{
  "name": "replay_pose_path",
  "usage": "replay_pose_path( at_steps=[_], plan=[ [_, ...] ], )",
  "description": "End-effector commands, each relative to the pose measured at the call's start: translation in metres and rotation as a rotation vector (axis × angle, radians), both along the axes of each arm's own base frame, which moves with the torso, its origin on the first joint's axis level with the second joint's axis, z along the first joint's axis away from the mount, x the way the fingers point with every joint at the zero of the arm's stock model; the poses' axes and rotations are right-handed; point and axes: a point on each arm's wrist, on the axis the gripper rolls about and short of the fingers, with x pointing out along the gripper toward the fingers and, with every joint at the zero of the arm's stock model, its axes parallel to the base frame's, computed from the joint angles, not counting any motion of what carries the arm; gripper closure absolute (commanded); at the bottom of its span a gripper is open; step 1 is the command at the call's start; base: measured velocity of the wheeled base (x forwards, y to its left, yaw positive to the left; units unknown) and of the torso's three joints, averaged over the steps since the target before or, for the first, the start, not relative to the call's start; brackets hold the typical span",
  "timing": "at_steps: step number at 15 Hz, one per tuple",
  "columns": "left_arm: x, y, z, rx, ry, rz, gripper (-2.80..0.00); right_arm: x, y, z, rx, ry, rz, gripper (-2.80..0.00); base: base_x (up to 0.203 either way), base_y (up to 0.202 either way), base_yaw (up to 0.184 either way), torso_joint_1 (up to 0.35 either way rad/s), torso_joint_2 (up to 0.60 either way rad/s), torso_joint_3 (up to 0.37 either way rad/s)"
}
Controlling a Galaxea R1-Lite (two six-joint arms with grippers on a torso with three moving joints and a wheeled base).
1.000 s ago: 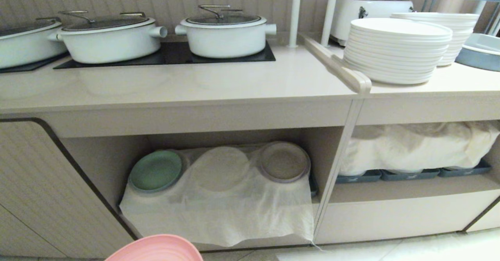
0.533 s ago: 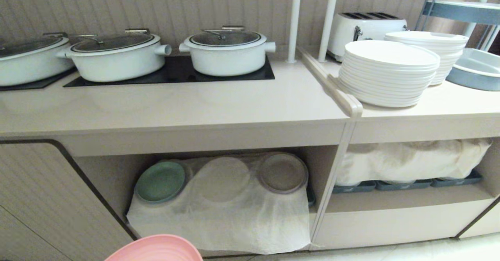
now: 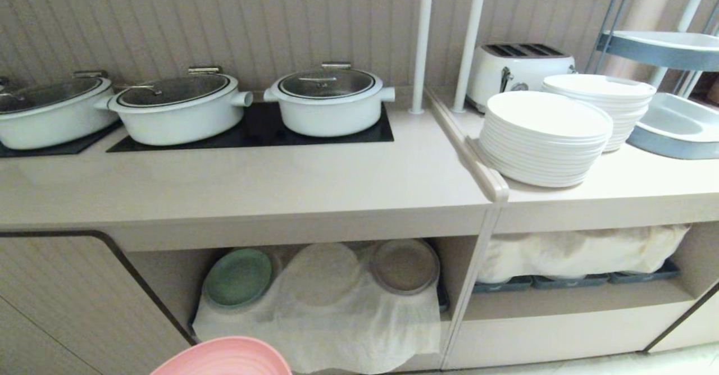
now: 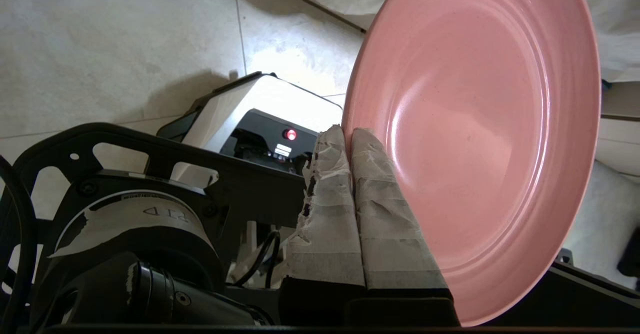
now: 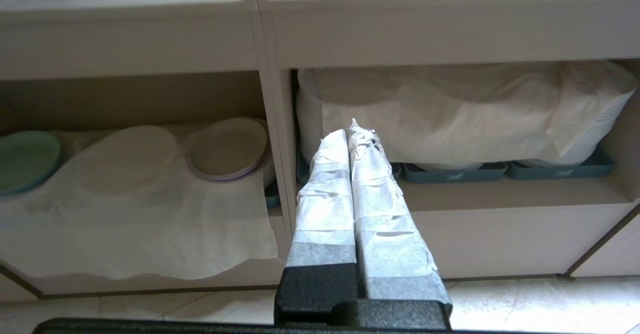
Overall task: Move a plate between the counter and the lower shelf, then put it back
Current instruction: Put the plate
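The pink plate hangs in the air in front of the cabinet, its rim pinched by my left gripper, whose taped fingers are shut on it. In the head view only the plate's far edge shows at the bottom, below the counter. The lower shelf, draped in white cloth, lies beyond it. My right gripper is shut on nothing and points at the cloth-covered stacks just right of the cabinet's upright divider.
A green plate and a beige-grey plate lie on the shelf cloth. White pots stand on the black panel. White plate stacks and a toaster occupy the adjoining top. Grey trays sit under cloth at the right.
The whole head view has shifted downward, so the camera has risen: more of the countertop shows and less of the shelf. The pink plate stays at the same spot in the picture.
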Motion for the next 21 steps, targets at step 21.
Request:
replay_pose_path(
  at_steps=[21],
  plan=[
    [0.0001, -0.0001, -0.0003, -0.002, 0.007, 0.002, 0.00, 0.0002, 0.0000, -0.0002, 0.000, 0.003, 0.001, 0.00, 0.000, 0.000, 0.000, 0.175, -0.36, -0.183]
  ],
)
